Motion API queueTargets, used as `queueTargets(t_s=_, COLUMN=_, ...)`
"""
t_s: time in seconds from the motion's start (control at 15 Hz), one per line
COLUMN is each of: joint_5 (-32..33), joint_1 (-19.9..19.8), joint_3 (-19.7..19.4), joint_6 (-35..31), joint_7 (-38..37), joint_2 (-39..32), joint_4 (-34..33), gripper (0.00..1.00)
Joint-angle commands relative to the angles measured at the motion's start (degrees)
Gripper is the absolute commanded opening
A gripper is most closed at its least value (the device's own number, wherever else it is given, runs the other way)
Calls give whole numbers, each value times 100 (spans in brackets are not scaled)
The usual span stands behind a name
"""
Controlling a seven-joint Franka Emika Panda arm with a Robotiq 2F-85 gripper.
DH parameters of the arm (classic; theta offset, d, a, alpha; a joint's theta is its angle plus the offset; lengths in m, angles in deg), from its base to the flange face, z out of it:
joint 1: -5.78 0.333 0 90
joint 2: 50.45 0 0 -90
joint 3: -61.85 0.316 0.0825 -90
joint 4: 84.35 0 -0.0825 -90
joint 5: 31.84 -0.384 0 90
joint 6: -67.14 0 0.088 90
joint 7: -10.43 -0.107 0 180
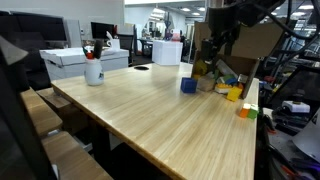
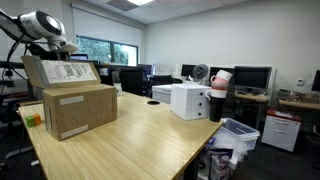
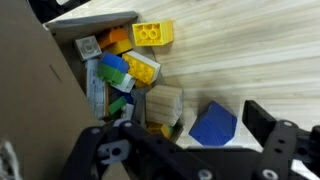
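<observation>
Wrist view: hand (image 3: 185, 130) wide and empty over blue block (image 3: 213, 125), toy-brick pile (image 3: 130, 65) beside cardboard box (image 3: 40, 90).

White mug (image 1: 93, 70), white box (image 1: 68, 61), wooden table (image 1: 160, 120)

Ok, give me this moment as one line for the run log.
pincer: open | over: blue block | beside: block pile, cardboard box | surface: wooden table

Even ceiling light fills the office; the pale wooden tabletop (image 1: 160, 110) carries a soft sheen. The wrist view is blurred, the black gripper (image 3: 190, 150) out of focus.
</observation>
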Motion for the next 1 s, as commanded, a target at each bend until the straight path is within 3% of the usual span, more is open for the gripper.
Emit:
queueTargets(t_s=0.0, joint_5=258, joint_1=-138, joint_3=110, joint_6=-31, joint_7=-84, joint_2=346, joint_4=64, gripper=100)
queueTargets(t_s=0.93, joint_5=855, joint_1=-617, joint_3=81, joint_6=73, joint_7=-417, joint_2=1003, joint_4=146, gripper=100)
